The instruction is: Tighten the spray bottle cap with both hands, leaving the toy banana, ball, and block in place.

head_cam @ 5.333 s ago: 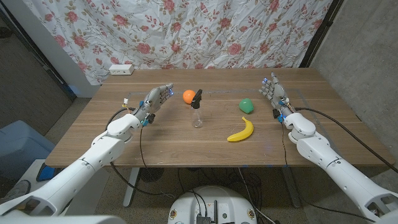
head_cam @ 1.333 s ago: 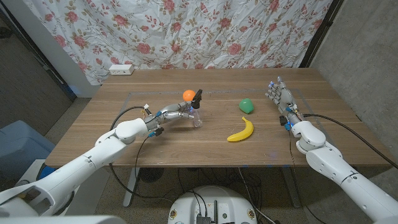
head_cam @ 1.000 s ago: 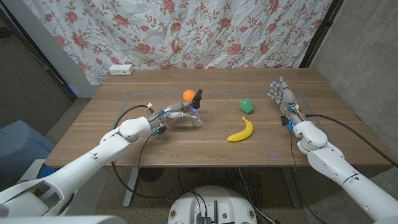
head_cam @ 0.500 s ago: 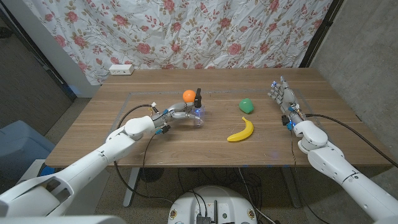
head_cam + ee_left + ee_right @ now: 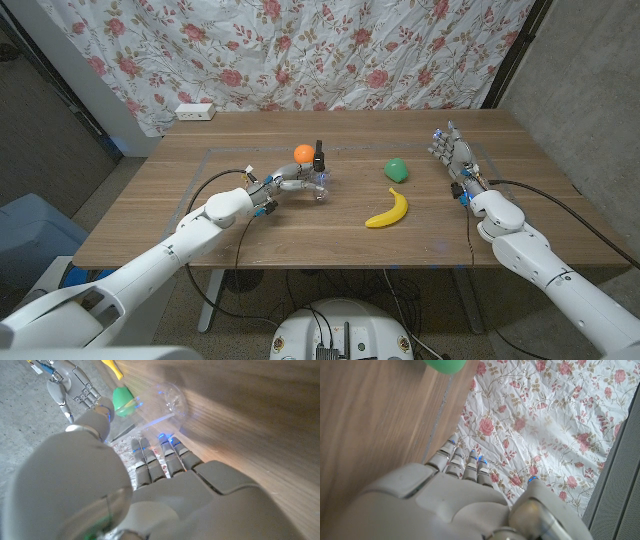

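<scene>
The clear spray bottle with a black spray cap stands upright mid-table. My left hand holds its body from the left, fingers curled around it; in the left wrist view the bottle sits between my thumb and fingers. The orange ball lies just behind the bottle. The green block and the yellow toy banana lie to its right. My right hand stands open at the table's right side, well away from the bottle, fingers up.
A white power strip lies at the table's back left corner. A floral cloth hangs behind the table. The green block shows ahead of my right hand in the right wrist view.
My left hand reached from the table's left to the bottle and closed around it; the black cap turned from pointing right to facing the camera. The right hand drew slightly right.
</scene>
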{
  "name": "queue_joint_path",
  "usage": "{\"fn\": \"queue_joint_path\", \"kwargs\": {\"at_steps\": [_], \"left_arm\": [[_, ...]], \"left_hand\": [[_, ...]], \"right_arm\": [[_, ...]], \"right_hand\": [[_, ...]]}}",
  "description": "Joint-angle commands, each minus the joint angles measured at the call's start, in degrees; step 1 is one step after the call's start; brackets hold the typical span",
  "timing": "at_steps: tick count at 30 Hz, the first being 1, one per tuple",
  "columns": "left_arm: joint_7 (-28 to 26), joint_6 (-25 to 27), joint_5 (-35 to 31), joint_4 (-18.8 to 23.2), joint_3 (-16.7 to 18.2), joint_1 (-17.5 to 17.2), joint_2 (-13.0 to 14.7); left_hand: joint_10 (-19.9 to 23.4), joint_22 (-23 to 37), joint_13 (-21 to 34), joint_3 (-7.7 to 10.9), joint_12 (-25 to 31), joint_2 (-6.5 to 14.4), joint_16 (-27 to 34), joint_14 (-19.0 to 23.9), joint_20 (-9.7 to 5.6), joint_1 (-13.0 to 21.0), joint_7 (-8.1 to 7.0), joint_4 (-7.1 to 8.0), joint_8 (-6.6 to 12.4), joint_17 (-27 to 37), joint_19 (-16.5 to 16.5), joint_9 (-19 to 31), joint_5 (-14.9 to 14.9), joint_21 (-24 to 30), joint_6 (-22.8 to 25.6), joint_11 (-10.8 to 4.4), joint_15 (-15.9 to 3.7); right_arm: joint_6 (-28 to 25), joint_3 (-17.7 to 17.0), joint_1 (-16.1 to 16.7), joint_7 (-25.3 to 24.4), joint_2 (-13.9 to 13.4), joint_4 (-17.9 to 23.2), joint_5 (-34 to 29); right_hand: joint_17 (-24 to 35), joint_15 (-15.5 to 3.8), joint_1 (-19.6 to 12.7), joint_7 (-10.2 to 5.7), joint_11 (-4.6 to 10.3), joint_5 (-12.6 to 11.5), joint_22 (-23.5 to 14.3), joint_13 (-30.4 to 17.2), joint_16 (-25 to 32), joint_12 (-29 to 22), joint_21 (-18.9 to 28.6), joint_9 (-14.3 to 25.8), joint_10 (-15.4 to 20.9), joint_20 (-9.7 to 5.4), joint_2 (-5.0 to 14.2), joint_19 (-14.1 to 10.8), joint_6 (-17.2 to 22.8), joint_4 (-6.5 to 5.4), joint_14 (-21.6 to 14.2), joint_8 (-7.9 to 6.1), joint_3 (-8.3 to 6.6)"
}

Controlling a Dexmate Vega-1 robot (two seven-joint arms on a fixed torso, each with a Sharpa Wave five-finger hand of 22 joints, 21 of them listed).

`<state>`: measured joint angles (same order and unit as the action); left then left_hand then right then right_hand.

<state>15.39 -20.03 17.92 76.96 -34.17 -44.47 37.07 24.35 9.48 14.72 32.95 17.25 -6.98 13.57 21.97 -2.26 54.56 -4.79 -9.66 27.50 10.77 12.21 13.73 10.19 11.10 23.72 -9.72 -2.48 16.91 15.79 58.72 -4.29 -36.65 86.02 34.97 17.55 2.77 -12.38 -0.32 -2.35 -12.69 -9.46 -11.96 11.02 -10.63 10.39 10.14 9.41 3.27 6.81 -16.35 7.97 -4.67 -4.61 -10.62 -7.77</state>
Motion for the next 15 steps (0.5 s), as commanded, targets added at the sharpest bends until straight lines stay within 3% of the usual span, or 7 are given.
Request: {"fn": "queue_joint_path", "kwargs": {"at_steps": [1,15], "left_arm": [[-3.9,1.4,0.5,2.9,1.2,-1.7,-0.5],[-5.7,2.4,0.2,4.4,1.2,-1.4,-1.5]], "left_hand": [[0.8,0.2,0.6,-0.51,0.6,1.1,0.5,0.9,-5.45,0.3,0.04,-0.01,0.78,0.4,0.9,0.4,0.4,0.2,0.7,-0.07,-7.97],[2.4,0.3,2.2,-2.21,1.7,2.2,1.6,3.0,-5.01,0.9,0.43,0.00,1.86,1.1,3.0,1.1,0.6,0.6,0.2,0.09,-7.91]], "right_arm": [[0.2,0.7,-2.0,1.9,0.4,-2.4,0.4],[-0.5,0.5,-1.7,1.5,-2.1,-0.6,-1.3]], "right_hand": [[0.1,-0.04,-0.3,0.01,0.04,-0.2,-0.1,0.0,0.4,-0.5,0.3,0.1,0.4,-0.27,0.20,-0.3,0.1,0.06,-0.4,-0.19,-0.48],[-0.1,-0.06,-0.3,0.14,-0.10,-0.2,-0.1,0.1,0.4,-0.6,0.3,0.1,0.4,-0.29,0.37,-0.2,0.2,0.15,-0.4,-0.25,-0.70]]}}
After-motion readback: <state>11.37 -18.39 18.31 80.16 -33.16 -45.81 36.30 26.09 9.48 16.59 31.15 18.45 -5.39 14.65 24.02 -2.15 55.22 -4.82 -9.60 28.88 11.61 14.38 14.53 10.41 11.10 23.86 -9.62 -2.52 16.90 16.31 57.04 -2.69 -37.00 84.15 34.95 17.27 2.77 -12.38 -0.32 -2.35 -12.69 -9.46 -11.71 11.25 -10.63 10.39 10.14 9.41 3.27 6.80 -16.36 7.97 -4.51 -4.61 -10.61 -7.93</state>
